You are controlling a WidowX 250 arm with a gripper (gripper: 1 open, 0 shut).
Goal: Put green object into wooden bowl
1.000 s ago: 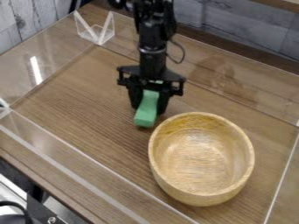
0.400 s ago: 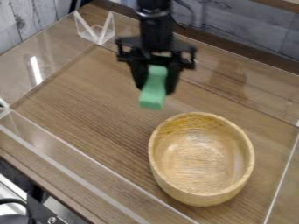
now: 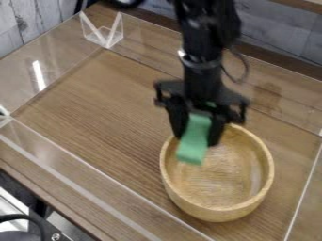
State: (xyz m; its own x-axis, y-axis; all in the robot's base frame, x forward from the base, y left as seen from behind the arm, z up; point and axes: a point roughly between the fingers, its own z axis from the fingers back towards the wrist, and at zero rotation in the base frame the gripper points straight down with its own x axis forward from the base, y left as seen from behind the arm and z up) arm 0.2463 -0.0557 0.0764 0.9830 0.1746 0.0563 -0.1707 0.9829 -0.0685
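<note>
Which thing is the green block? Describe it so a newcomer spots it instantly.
Find the round tan wooden bowl at the table's lower right. Over it hangs a black gripper, holding the small elongated block. Its bright green colour stands out against both.

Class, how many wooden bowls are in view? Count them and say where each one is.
1. The wooden bowl sits on the table, partly beneath the tool holding the green object.

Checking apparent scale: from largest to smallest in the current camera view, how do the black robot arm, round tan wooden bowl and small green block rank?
1. Black robot arm
2. Round tan wooden bowl
3. Small green block
</note>
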